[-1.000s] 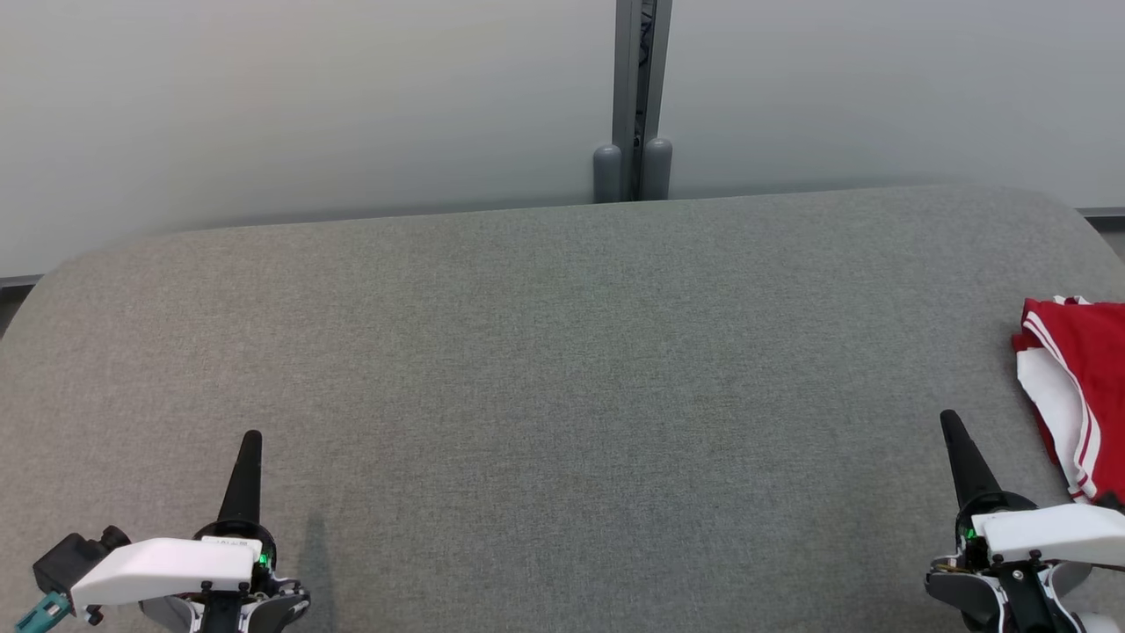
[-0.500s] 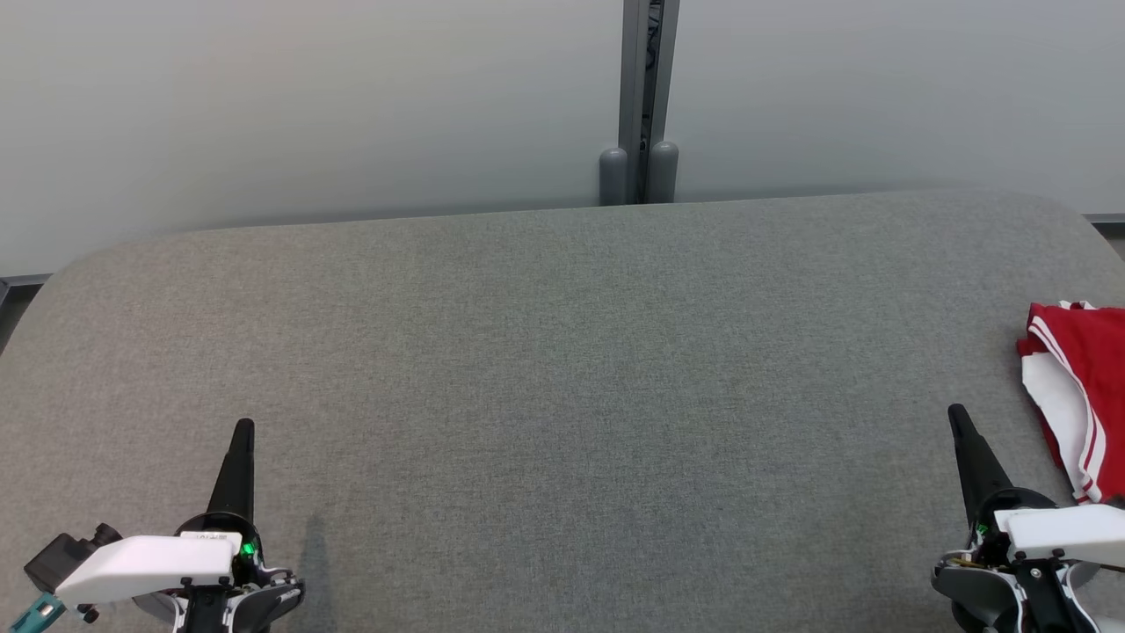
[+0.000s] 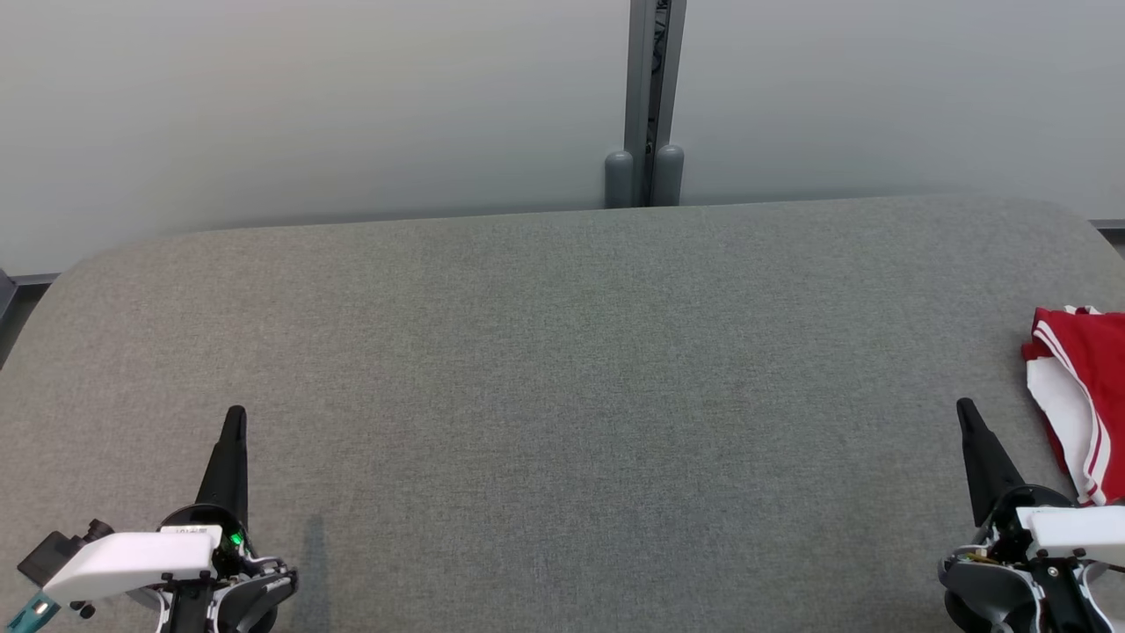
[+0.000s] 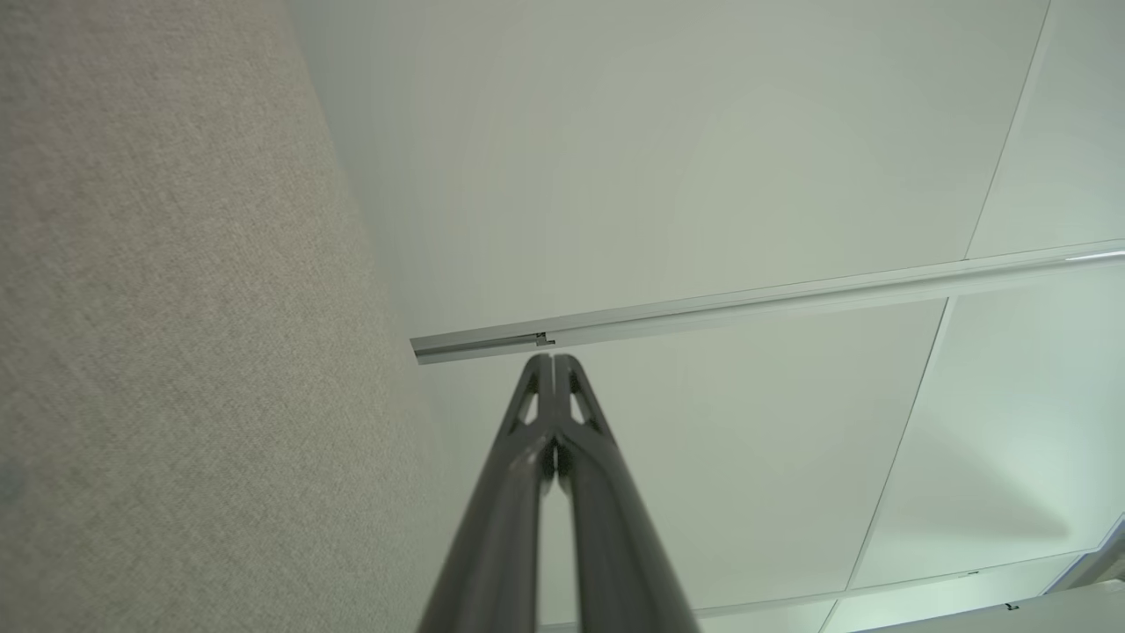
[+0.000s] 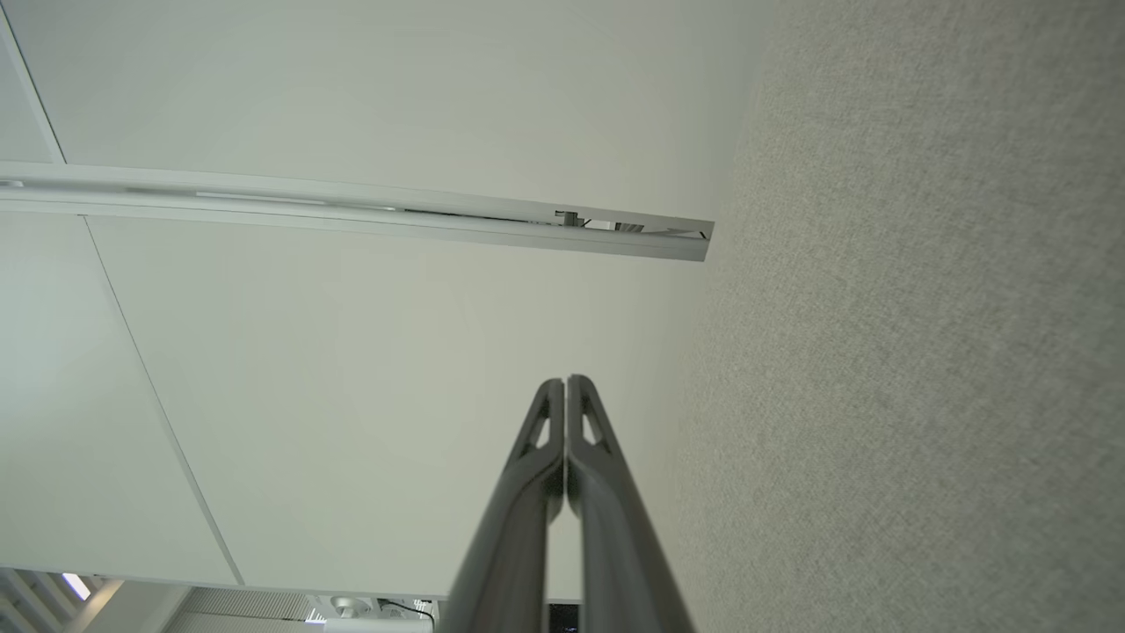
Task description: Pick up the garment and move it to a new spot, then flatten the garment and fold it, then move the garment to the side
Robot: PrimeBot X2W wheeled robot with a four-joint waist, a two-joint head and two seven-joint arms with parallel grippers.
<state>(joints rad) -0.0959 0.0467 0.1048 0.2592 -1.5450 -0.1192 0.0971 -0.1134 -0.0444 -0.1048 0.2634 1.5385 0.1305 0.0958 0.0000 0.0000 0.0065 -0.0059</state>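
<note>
Head view: red-and-white garment [image 3: 1085,387] lying at right edge of frame on grey table [image 3: 562,352], near right gripper [image 3: 966,406], left gripper [image 3: 235,413] lower left; wrist views, closer: both finger pairs pressed together, pale wall [image 4: 703,176] behind.

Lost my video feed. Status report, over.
Both shut, empty: left gripper, right gripper. Red-and-white garment folded at right edge of table, untouched. Nothing between it and right gripper.
</note>
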